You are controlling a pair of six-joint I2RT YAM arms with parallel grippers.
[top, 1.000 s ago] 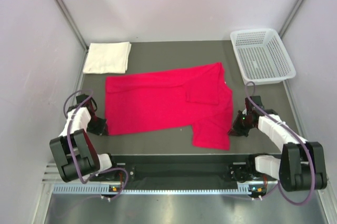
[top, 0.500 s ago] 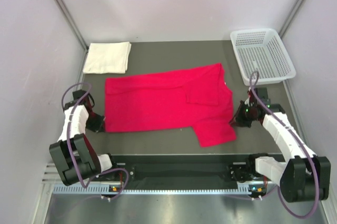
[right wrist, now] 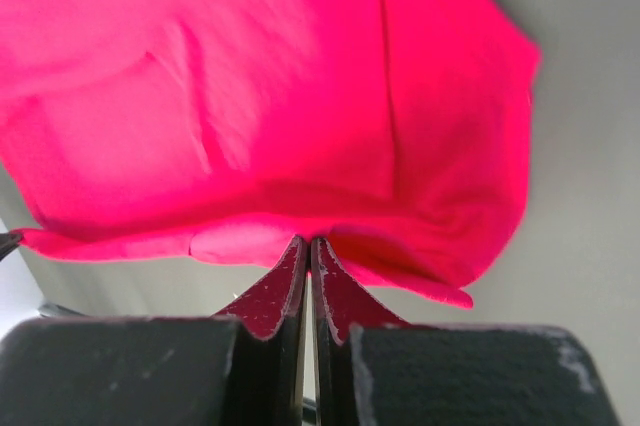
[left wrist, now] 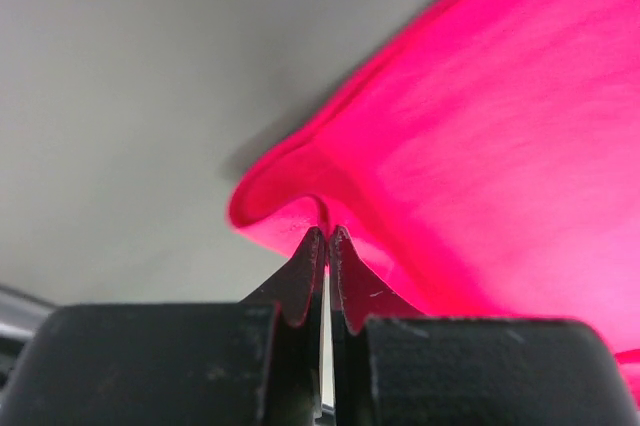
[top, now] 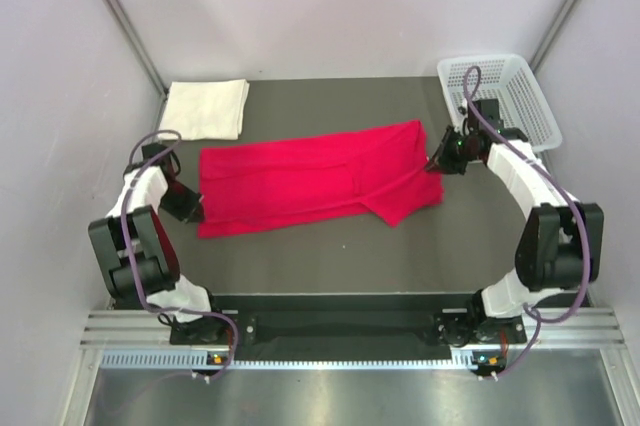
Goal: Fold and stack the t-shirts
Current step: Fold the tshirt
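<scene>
The red shirt lies as a long band across the middle of the surface, stretched between the two sets of fingers, with a layer doubled over on itself toward its right end; the left fingers are pressed together on its near left corner, and the right fingers are pressed together on its right edge.

In the left wrist view the left fingers meet almost tip to tip with only a sliver of gap; a curl of red hem is nipped between them and bulges just beyond the tips; the rest of the cloth spreads away ahead and to the right of them, with bare grey surface ahead and to their left.

In the right wrist view the right fingers are likewise closed on a red edge; the cloth fans out ahead of the tips and fills most of the view, creased and layered; grey surface shows to the right of it.

The white shirt lies folded in a neat rectangle well beyond the left fingers, at the far left corner, apart from the red shirt; a white mesh basket stands just beyond and to the right of the right fingers, at the far right corner.
</scene>
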